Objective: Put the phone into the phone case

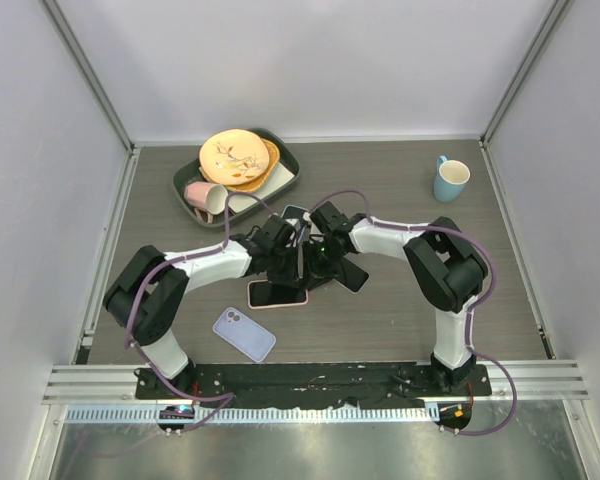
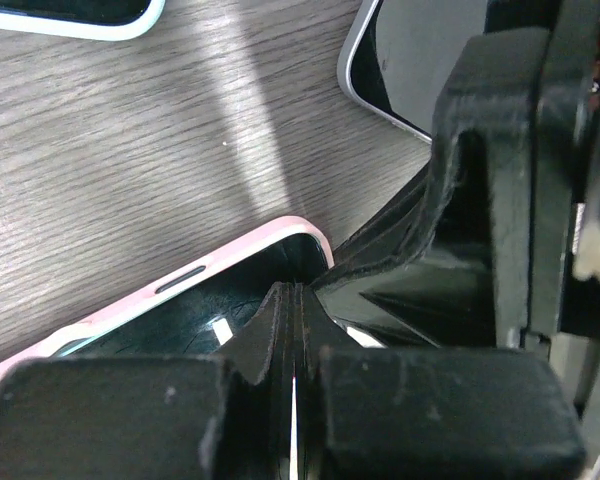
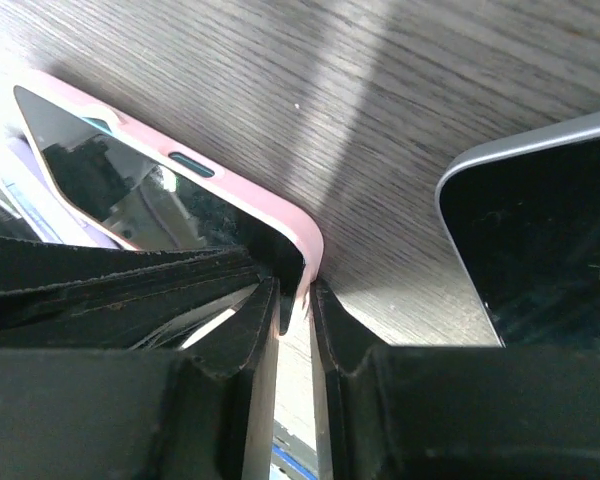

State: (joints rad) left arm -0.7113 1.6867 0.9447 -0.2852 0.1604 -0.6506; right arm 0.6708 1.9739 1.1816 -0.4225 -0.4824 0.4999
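Observation:
A dark-screened phone (image 1: 275, 293) lies face up inside the pink phone case (image 1: 277, 304) at the table's middle. Both grippers meet over its far right corner. My left gripper (image 2: 295, 292) is shut, and its tips rest on the phone's screen (image 2: 200, 310) just inside the pink case's rim (image 2: 230, 255). My right gripper (image 3: 298, 290) stands narrowly apart, with the corner lip of the pink case (image 3: 250, 195) pinched between its fingers. The screen (image 3: 110, 170) shows to the left of that corner. In the top view the arms hide the corner itself.
A black phone with a silver rim (image 1: 352, 275) (image 3: 540, 230) lies just to the right of the grippers. A lavender phone (image 1: 244, 333) case lies near the front. A tray (image 1: 285, 185) with plates and a pink cup (image 1: 202, 195) stands behind. A blue mug (image 1: 450, 178) is at the back right.

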